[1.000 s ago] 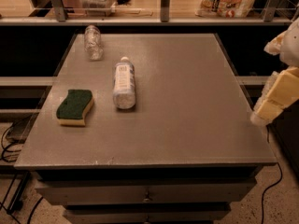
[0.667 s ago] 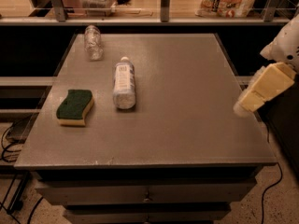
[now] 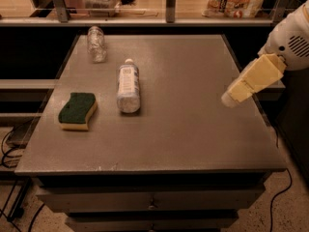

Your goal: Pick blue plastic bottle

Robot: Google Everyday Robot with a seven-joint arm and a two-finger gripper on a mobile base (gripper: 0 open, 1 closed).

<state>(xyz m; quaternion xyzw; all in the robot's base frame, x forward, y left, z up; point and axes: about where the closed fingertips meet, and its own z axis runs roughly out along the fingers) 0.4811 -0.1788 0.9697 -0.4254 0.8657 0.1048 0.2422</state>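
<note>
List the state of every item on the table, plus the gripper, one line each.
blue plastic bottle: lying on its side, white cap on and pointing to the far edge, not held.
smaller clear bottle: lying on its side near the far left corner.
sponge: lying flat, green side up, left of the blue plastic bottle and apart from it.
gripper: in the air over the table's right side, touching no object.

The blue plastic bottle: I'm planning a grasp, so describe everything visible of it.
The blue plastic bottle lies on its side on the grey table, white cap toward the far edge, crinkled clear base toward the camera. A pale bluish-white label wraps its middle. Only the table touches it; the green sponge lies apart on its left, and the gripper hovers far to its right.
</note>
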